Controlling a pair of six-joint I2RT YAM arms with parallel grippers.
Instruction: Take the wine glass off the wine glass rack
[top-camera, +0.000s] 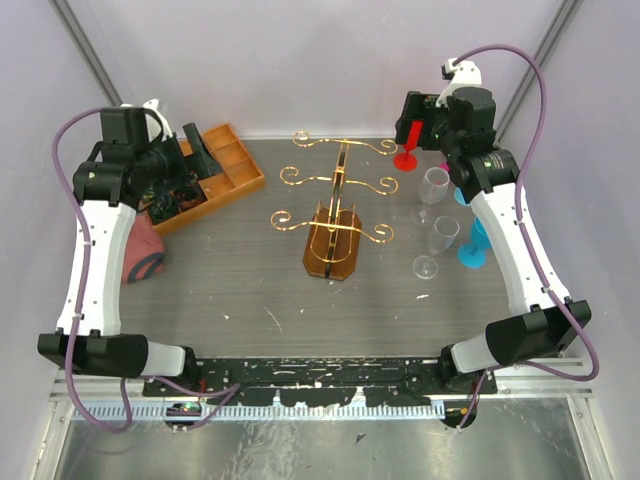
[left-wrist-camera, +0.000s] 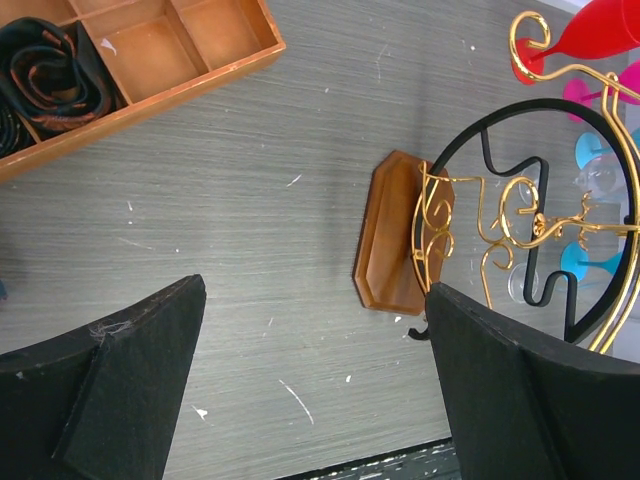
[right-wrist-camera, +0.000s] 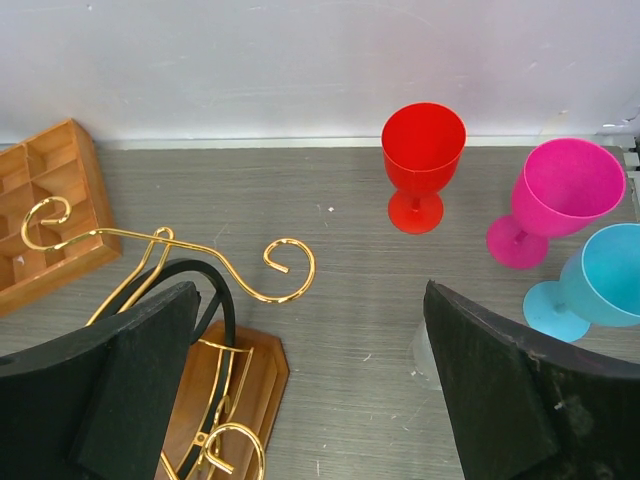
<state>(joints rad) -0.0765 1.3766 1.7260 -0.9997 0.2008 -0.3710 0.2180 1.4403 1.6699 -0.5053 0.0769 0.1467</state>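
Both arms are holding high over the worktop (top-camera: 250, 290). The left end effector (left-wrist-camera: 315, 290) is hanging wide apart with nothing between its pads, up at the back left over the orange-brown tray (top-camera: 238, 168). Dark rolled items (left-wrist-camera: 50, 65) are sitting in some of the tray's compartments. The right end effector (right-wrist-camera: 310, 290) is gaping just as wide, also gripping nothing, at the back right near the red glass (right-wrist-camera: 423, 150).

The wine glass rack (top-camera: 333, 255) is standing upright mid-worktop on its amber base, with its gold scroll arms curling out to both sides. Two clear wine glasses (top-camera: 435, 185) (top-camera: 444, 233) are standing on the worktop just to the right of the rack, apart from its arms. A pink glass (right-wrist-camera: 565, 190) and a blue glass (right-wrist-camera: 610, 275) are standing further right, beside the red one.
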